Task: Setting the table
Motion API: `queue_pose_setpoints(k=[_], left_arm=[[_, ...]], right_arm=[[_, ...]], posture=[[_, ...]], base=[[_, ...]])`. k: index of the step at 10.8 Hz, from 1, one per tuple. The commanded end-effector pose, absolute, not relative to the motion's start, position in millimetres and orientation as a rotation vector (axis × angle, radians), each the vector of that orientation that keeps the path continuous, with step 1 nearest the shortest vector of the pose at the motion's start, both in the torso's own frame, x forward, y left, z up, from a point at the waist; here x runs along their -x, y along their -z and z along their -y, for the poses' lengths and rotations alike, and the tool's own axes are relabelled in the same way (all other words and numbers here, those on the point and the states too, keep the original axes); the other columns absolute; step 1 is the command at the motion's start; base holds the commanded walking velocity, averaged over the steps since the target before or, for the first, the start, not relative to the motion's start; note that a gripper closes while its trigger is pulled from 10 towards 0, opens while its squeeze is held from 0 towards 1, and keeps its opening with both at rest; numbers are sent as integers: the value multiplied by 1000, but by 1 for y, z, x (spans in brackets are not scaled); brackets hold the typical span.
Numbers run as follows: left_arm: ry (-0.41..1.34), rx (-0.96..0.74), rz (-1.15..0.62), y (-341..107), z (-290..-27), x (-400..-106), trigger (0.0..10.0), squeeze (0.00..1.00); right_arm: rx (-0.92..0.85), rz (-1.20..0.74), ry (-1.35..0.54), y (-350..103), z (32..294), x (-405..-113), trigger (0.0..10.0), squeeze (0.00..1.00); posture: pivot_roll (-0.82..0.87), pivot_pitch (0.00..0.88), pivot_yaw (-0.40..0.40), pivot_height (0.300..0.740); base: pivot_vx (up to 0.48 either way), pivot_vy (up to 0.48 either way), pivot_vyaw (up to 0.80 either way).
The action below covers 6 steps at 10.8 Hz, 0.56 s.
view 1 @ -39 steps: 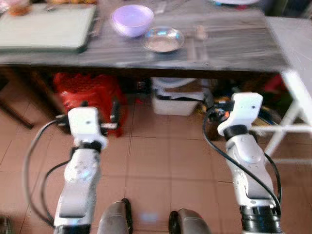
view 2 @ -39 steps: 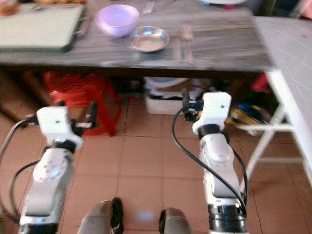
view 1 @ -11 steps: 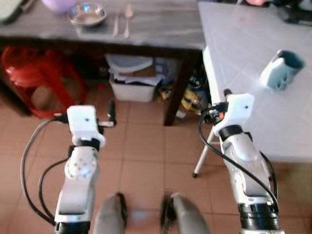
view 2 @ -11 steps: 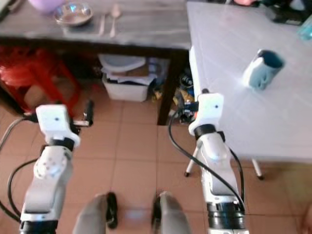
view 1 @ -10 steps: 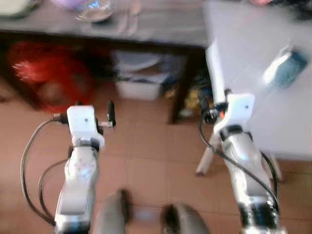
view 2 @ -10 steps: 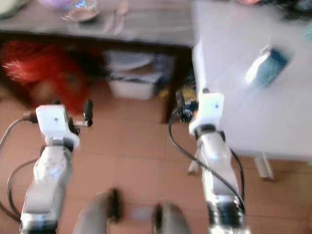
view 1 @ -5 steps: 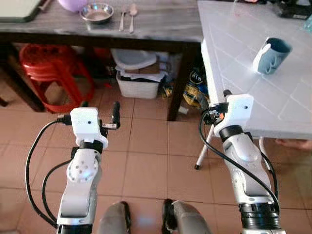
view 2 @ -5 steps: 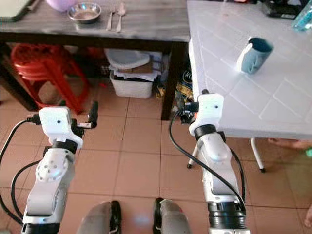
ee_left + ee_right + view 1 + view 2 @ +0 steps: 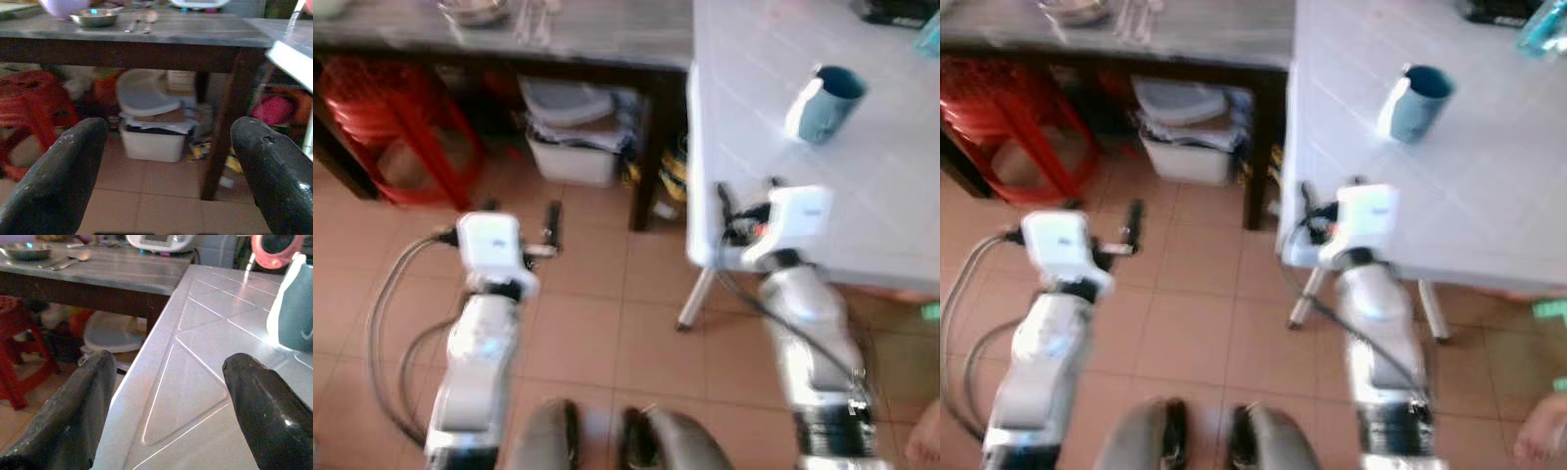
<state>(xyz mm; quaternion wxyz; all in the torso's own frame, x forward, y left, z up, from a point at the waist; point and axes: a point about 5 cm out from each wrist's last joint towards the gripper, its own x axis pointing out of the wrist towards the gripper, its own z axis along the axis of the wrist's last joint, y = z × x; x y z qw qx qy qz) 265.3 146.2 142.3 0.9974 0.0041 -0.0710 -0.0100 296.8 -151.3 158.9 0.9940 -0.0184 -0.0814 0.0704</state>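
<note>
Since half a second ago our view has swung a little to the right and blurred, so the white tabletop (image 9: 862, 176) takes up more of the right side and the dark wooden tabletop (image 9: 607, 34) has slid toward the upper left; our arms sit as they did

We see a blue mug (image 9: 824, 103) upright on the white tabletop, toward its far part, well apart from both hands. Our right hand (image 9: 168, 396) hangs just over the near edge of that white tabletop with its fingers spread wide and nothing between them; in the right wrist view the mug (image 9: 296, 308) sits beyond it, off to one side, with a pink-rimmed round thing (image 9: 274, 249) further back. Our left hand (image 9: 166, 166) hovers over the tiled floor (image 9: 607, 323), fingers also spread wide and empty, pointing toward the dark wooden tabletop.

On that dark tabletop we make out a metal bowl (image 9: 94, 18), a purple bowl (image 9: 63, 7) beside it, and two pieces of cutlery (image 9: 139, 22) lying next to the metal bowl. Under it stand a red plastic stool (image 9: 382, 117) and a white bin (image 9: 570, 137) with papers on it
</note>
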Motion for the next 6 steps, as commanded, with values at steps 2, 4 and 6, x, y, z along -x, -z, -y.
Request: queue_pose_setpoints(k=[2, 4, 6], left_arm=[[32, -2, 140, -141, -144, -264, 10000, 0], [34, -7, 141, -142, -144, -265, 10000, 0], [24, 6, 142, -142, -145, -265, 10000, 0]], right_arm=[[42, 160, -126, -159, 157, -296, 10000, 0], [40, 162, -124, -159, 157, -297, 10000, 0], [42, 164, -115, -159, 157, -297, 10000, 0]], posture=[[-28, 206, -29, 740], [-26, 203, -27, 740], [-23, 203, -26, 740]], base=[[126, -424, 0], [264, -398, 0], [141, -193, 0]])
